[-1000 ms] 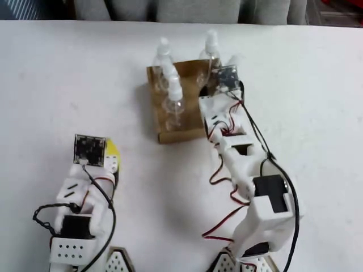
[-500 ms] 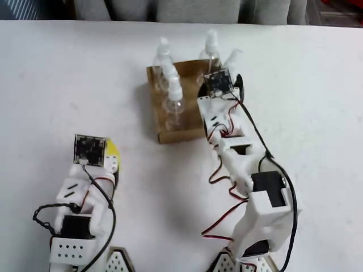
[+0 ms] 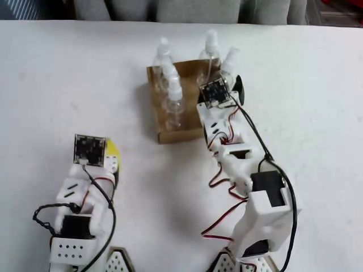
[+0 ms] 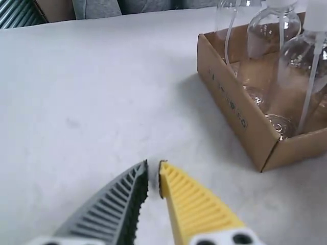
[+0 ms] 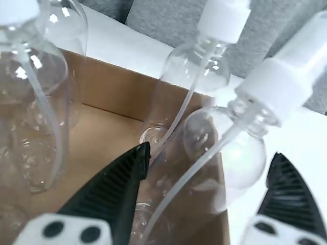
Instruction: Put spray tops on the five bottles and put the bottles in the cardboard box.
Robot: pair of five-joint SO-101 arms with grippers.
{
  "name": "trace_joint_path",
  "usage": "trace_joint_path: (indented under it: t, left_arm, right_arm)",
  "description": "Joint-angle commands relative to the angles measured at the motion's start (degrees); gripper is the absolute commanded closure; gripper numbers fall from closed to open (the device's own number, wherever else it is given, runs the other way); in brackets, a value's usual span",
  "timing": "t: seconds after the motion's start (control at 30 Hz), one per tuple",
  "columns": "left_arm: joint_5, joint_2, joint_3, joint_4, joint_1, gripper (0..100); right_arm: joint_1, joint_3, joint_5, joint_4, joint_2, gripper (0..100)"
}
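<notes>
White table [image 3: 57, 73] carries a cardboard box [image 3: 156, 122] at 12 o'clock. The right gripper [image 5: 210, 153] gapes around a leaning bottle [image 5: 240, 148] at the box's 3 o'clock side. The left gripper [image 4: 153, 164], at 8 o'clock, is closed and empty.

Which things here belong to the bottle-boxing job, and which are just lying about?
Job: spray-topped bottles; cardboard box; right tool, open around one of them.
Lying about: left tool, shut, over the table; grey seating beyond it.

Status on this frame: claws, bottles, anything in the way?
Left claw shut, empty, away from the cardboard box. Right claw open, straddling a tilted, capped bottle at the box's edge. No obstruction seen.
</notes>
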Motion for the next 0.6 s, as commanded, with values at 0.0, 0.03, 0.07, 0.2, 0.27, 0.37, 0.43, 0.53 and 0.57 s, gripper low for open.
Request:
trace_joint_path:
  t: [0.0,0.03,0.07,0.2,0.27,0.37,0.43,0.53,0.57]
  left_arm:
    - [-0.5,-0.3,-0.2,-2.0,-0.6,94]
    - [-0.5,-0.3,-0.2,-2.0,-0.6,94]
    - [-0.5,-0.3,-0.2,-2.0,-0.6,94]
    - [-0.5,-0.3,-0.2,-2.0,-0.6,94]
    - [-0.5,-0.3,-0.2,-2.0,-0.6,94]
    - [-0.5,-0.3,-0.2,-2.0,-0.6,94]
    - [-0.5,-0.3,-0.2,-2.0,-0.6,94]
    - [-0.5,-0.3,-0.2,-2.0,-0.6,94]
    - [-0.5,-0.3,-0.2,-2.0,-0.6,94]
  right_arm:
    - [-0.3,-0.2,0.5,-1.5,-0.2,69.0]
    - [-0.3,-0.2,0.5,-1.5,-0.1,69.0]
    - [-0.3,-0.2,0.5,-1.5,0.0,69.0]
    - [-0.2,-0.1,0.5,-1.5,0.0,69.0]
    - [-0.1,0.3,0.5,-1.5,0.0,69.0]
    - [-0.1,0.9,0.6,-1.5,-0.3,68.9]
    - [-0.1,1.0,0.6,-1.5,-0.5,68.9]
    - [0.0,1.1,0.6,-1.5,-0.5,68.9]
    - [0.1,1.1,0.6,-1.5,-0.5,68.9]
